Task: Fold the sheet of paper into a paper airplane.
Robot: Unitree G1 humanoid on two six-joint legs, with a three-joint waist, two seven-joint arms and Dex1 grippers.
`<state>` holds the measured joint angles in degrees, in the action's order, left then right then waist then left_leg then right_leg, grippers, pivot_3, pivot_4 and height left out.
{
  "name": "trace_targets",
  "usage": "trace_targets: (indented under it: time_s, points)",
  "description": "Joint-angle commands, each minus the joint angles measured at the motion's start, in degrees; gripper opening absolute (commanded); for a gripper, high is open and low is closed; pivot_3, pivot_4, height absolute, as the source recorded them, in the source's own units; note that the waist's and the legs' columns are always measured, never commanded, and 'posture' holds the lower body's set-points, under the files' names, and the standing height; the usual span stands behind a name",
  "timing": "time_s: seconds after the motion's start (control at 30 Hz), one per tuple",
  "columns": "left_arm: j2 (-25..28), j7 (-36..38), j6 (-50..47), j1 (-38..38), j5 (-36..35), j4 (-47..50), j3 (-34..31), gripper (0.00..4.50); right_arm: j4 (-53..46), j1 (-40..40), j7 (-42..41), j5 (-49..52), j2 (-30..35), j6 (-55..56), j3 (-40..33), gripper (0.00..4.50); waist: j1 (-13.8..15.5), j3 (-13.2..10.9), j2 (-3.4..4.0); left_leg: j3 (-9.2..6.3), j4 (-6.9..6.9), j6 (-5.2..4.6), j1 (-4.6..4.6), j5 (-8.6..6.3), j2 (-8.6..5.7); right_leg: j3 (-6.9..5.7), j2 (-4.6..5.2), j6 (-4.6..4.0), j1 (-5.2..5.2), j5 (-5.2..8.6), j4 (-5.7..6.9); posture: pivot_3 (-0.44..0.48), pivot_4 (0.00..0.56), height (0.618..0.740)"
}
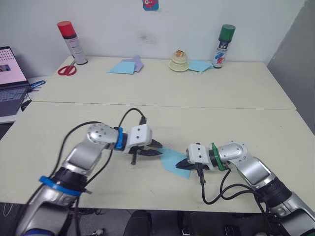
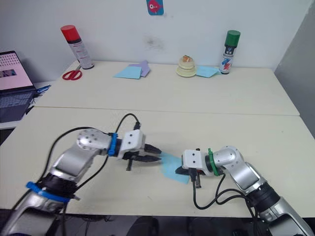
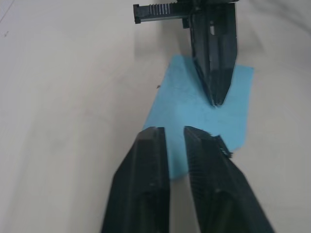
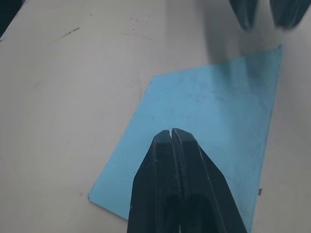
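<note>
Right wrist view: right claw (image 4: 172, 132) seemingly over sheet of paper (image 4: 204, 126).

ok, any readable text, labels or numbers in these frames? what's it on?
None can be read.
Red-capped spray can: label print too small.
Green-capped spray can: label graphics blurred.
Wall sticker: a picture, no legible words.
Laptop screen: content blurred.
Sheet of paper: no print.
</note>
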<state>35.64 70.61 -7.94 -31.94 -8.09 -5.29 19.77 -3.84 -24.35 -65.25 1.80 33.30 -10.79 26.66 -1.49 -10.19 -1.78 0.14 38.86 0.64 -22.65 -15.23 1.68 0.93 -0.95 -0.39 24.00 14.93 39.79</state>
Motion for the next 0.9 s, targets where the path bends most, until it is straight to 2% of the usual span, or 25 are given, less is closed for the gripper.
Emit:
trace_targets:
  time_s: [0.03,0.23,0.4,0.6,0.7,0.77,0.9]
  points:
    - [-1.4,-0.1,5.8,-2.4,3.3,-5.4,1.1,0.01,0.0,-0.3,-0.2,-1.0,0.4,0.0,-0.1,0.00,-0.1,0.0,0.00,0.03,0.00,0.00,0.03,0.00,0.00,0.04,0.00,0.00,0.00,0.00,0.02,0.000,0.150,0.729]
    - [-4.5,0.4,12.2,-4.6,7.4,-15.2,2.6,0.01,-1.0,0.0,-0.2,-1.2,0.7,0.2,-0.5,0.00,-0.1,0.0,0.00,0.00,0.00,0.00,0.05,0.00,0.00,0.00,-0.01,-0.01,0.01,0.01,0.10,0.000,0.150,0.729]
    - [-6.5,-0.2,13.5,-5.4,9.2,-19.9,3.1,0.01,-2.8,0.1,1.1,-0.6,0.3,1.6,-1.9,0.00,-0.1,0.0,-0.02,0.00,0.01,0.00,0.05,0.00,0.00,0.01,0.01,0.00,-0.01,0.00,0.11,0.000,0.150,0.729]
    - [-7.2,1.2,12.1,-4.9,9.3,-20.8,3.4,0.01,-12.4,2.2,2.7,5.8,1.5,-3.7,-8.9,0.00,-0.1,0.0,-0.02,-0.02,0.03,0.00,0.04,0.00,0.00,0.01,0.01,0.03,-0.02,-0.01,0.11,0.000,0.150,0.729]
    - [-7.1,1.7,11.3,-4.4,9.2,-20.3,3.5,0.00,-19.3,7.2,3.8,8.6,3.8,-6.3,-12.8,0.63,0.2,0.1,-0.07,-0.07,0.03,0.00,0.04,0.00,0.00,-0.03,0.03,0.03,-0.06,0.00,0.09,0.000,0.150,0.729]
    - [-7.1,2.2,11.0,-4.0,9.2,-19.8,3.6,0.00,-23.9,11.9,5.1,9.7,4.7,-6.7,-14.4,1.35,0.1,0.1,-0.07,-0.07,0.02,0.00,0.07,0.00,0.03,-0.03,0.04,0.04,-0.10,0.02,0.04,0.000,0.150,0.729]
    - [-7.3,2.7,10.5,-3.5,9.1,-19.1,3.7,0.00,-27.4,21.9,8.6,3.9,6.5,2.0,-14.2,2.74,0.1,0.1,-0.06,-0.06,-0.05,0.00,0.23,0.00,0.03,-0.07,0.05,0.04,-0.29,0.03,-0.07,0.000,0.150,0.729]
